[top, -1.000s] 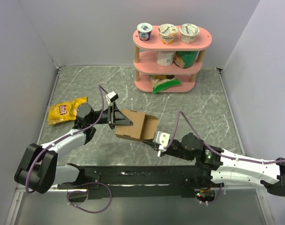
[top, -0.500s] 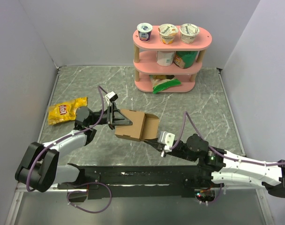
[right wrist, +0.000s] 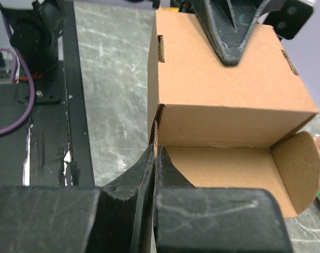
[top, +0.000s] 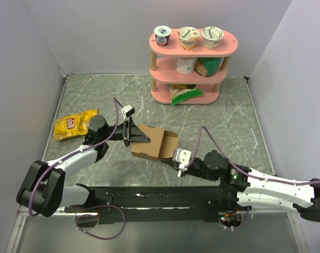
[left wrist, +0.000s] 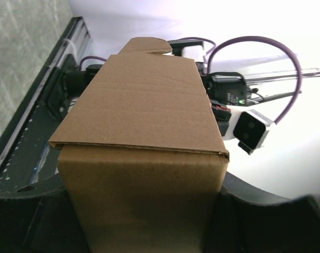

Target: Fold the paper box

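The paper box (top: 156, 142) is plain brown cardboard, partly folded, with its open end toward the right arm. My left gripper (top: 140, 136) is shut on the box's left end; in the left wrist view the box (left wrist: 144, 158) fills the space between both fingers. My right gripper (top: 168, 157) is shut on the thin edge of a box side wall; in the right wrist view its fingertips (right wrist: 156, 153) pinch the wall's edge, with the box (right wrist: 223, 100) open inside and a rounded flap (right wrist: 296, 168) at the right.
A yellow snack bag (top: 73, 124) lies at the left. A pink shelf (top: 193, 66) with yogurt cups and packets stands at the back. Grey walls enclose the marble-patterned table (top: 228, 121). The black base rail (top: 149, 195) runs along the near edge.
The right gripper drew back slightly to the right half a second ago, then returned to the box's near-right edge. The left gripper and box hardly moved.
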